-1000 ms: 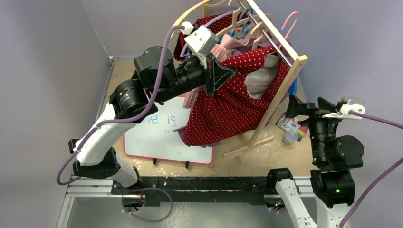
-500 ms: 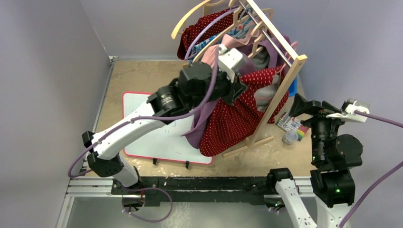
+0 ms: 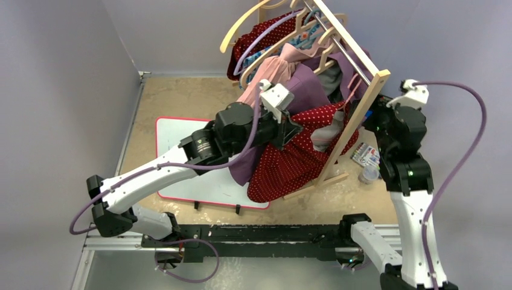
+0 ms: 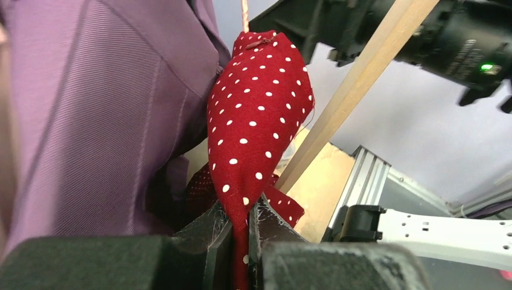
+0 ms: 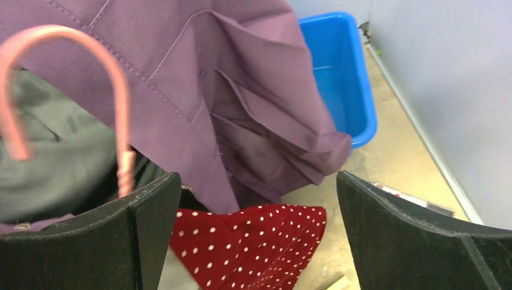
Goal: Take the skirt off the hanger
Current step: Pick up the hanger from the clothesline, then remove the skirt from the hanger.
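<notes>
Shut narrow on a fold of the red dotted skirt [image 4: 256,121]: left gripper [image 4: 240,220], at the bottom centre of the left wrist view. Hanging at the centre of the top view, against the wooden rack [image 3: 360,115] and partly over a purple garment [image 3: 308,90]. Spread wide and holding nothing: right gripper [image 5: 256,199], low in the right wrist view, close above a corner of the skirt. Pink hanger hook [image 5: 122,121] at upper left there, blue bin [image 5: 341,72] at upper right.
</notes>
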`<state>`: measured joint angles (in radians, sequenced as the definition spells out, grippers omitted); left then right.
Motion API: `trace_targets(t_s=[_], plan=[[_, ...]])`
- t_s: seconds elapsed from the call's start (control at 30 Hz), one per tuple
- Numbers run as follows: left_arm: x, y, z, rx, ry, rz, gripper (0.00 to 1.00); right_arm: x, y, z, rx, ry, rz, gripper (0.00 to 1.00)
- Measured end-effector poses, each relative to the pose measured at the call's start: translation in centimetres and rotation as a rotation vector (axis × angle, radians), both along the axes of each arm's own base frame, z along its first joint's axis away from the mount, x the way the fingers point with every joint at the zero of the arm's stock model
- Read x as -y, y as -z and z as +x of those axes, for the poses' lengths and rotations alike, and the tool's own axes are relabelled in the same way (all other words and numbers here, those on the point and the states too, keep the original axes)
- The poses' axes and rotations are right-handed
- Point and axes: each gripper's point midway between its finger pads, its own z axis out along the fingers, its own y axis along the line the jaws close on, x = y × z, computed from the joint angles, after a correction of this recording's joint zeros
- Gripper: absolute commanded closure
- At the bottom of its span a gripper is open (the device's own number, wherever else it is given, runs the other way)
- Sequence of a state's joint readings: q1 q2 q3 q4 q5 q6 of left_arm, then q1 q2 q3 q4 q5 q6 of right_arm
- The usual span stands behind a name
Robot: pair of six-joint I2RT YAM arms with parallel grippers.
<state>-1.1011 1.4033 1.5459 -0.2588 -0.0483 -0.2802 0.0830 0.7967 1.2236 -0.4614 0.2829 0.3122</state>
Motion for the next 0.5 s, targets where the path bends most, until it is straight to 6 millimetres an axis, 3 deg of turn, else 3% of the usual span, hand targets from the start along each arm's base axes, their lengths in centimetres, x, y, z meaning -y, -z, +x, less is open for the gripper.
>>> trace_targets(t_s=[0.1, 0.23, 0.43, 0.5], plan=[[-1.1, -0.7, -0.2, 0.000, -0.030, -0.065, 1.00, -1.3, 0.6, 1.7, -0.030, -0.063, 0.027, 0.01], [-2.1, -0.1, -0.2, -0.022, -0.068, -0.133, 1.00, -2.1, 0.7, 2.7, -0.029, -0.121, 0.062, 0.05], [-2.9, 0.9, 0.2, -0.049, -0.122, -0.187, 1.00, 0.4, 0.2, 3.2, -0.001, -0.139, 0.098, 0.05], [-3.1, 0.9, 0.3, -0.056, -0.136, -0.206, 1.00, 0.1, 0.3, 3.3, 0.008, -0.175, 0.104, 0.09]])
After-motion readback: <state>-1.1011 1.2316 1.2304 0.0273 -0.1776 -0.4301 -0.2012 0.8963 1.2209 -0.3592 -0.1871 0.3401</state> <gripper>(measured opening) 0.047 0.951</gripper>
